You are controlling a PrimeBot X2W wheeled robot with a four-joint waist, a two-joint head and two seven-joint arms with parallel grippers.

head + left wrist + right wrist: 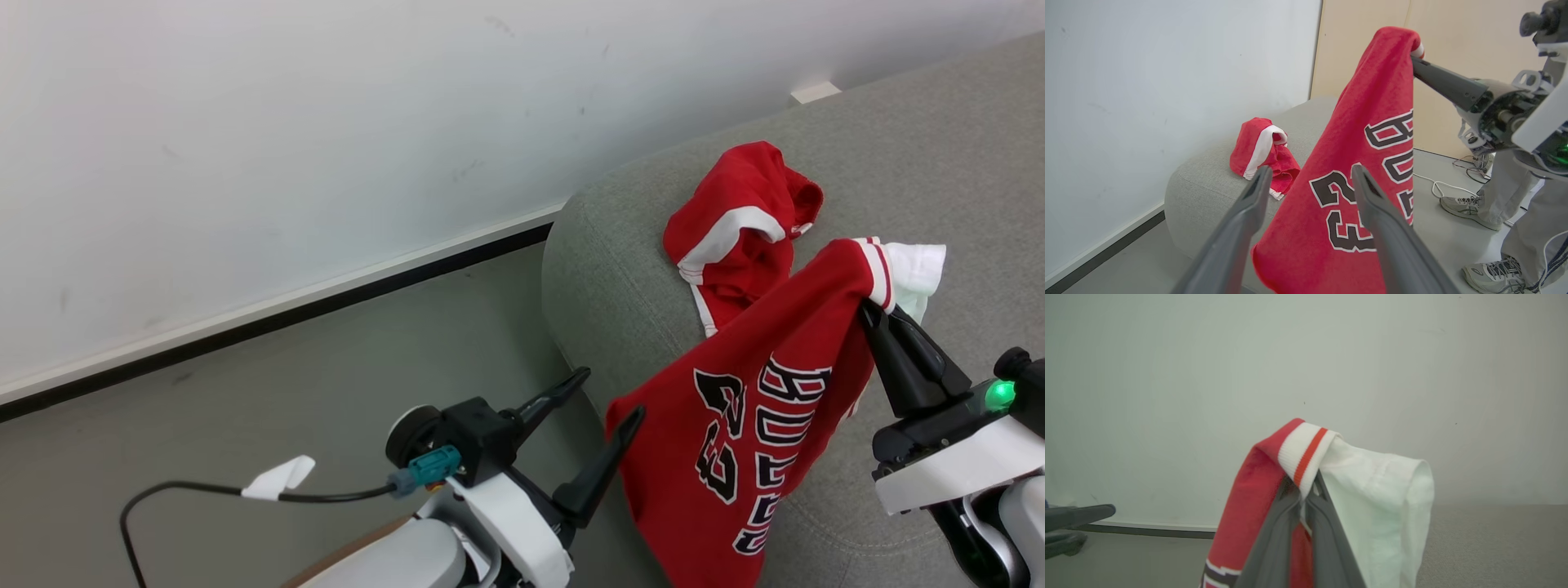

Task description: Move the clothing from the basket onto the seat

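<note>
red lettered jersey (735,425) in right pincer (869,309), near grey sofa (939,163)

R gripper (872,314) pinching lettered red jersey (735,425), hanging over sofa (620,269) | L gripper (611,394) gaping, empty, just left | 2nd red garment (739,224) lying farther on sofa arm

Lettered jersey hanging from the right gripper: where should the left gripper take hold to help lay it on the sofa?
I'd take the lettered jersey by its free lower corner beside the number, coming in sideways from the robot's left. The right gripper pinches the top trim, so the cloth hangs as a flat sheet, and that edge faces the open left gripper.
</note>
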